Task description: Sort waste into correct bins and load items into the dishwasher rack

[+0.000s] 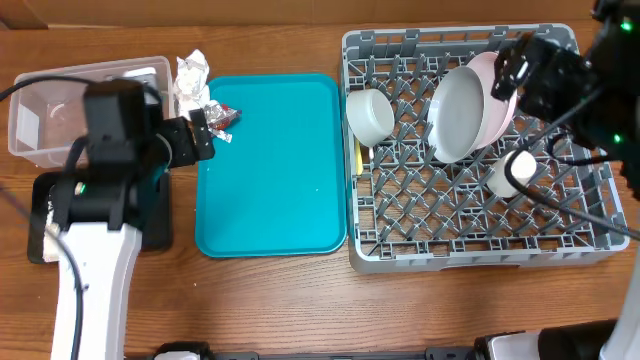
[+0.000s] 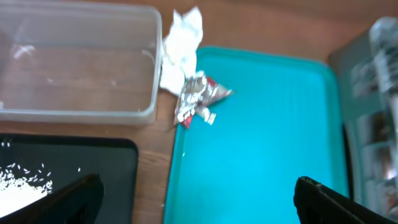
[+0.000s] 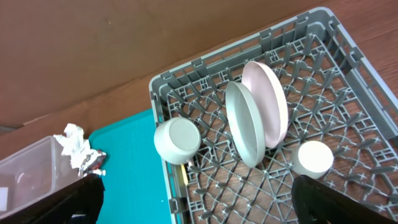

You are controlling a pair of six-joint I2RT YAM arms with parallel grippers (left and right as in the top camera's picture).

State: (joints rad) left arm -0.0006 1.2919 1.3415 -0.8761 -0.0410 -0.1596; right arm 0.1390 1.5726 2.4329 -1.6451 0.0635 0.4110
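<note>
The crumpled white napkin (image 1: 190, 75) lies between the clear tub (image 1: 60, 110) and the teal tray (image 1: 270, 170). The red wrapper (image 2: 200, 99) rests on that tray's left rim. My left gripper (image 2: 199, 186) hovers open over that rim, short of the wrapper, holding nothing. White rice grains (image 2: 18, 180) lie in the black tray (image 2: 93, 162). In the dishwasher rack (image 1: 580, 215) stand a grey-blue plate (image 1: 460, 115) and a pink plate (image 1: 497, 95), with a grey bowl (image 1: 370, 115), a white cup (image 1: 510, 172) and a sliver of yellow spoon (image 1: 359, 155). My right gripper (image 1: 512, 72) is open above the plates.
My left arm covers much of the black tray (image 1: 40, 215) in the overhead view. The right arm and its cables hang over the rack's right side. Bare wood table runs along the front edge.
</note>
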